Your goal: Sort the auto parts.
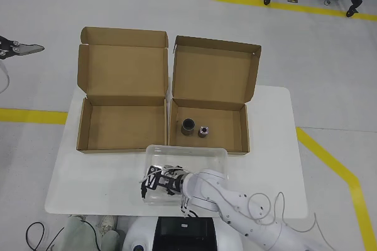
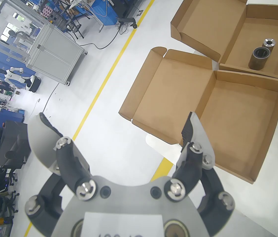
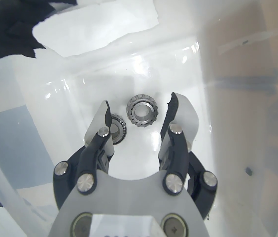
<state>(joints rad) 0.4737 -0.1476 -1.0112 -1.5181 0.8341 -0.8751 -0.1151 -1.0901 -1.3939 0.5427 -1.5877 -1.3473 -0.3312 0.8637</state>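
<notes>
Right tool (image 3: 140,101), part open, hangs inside the bin (image 1: 186,149) at the bench's (image 1: 270,125) 6 o'clock edge, over one bearing (image 3: 142,113). Risk: a finger fouling the neighbouring bearing (image 3: 118,129), apparently touching the first, and spoiling the grip.

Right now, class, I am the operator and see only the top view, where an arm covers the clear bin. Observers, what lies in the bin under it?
Observer: A bearing and a second bearing lie on the floor of the clear bin.
Operator: Has the right claw gripped either?
Observer: No. The right claw is open, with the first bearing between its fingertips and a gap on each side.
Operator: Where is the second bearing?
Observer: Beside the first, partly hidden behind one finger of that claw.
</notes>
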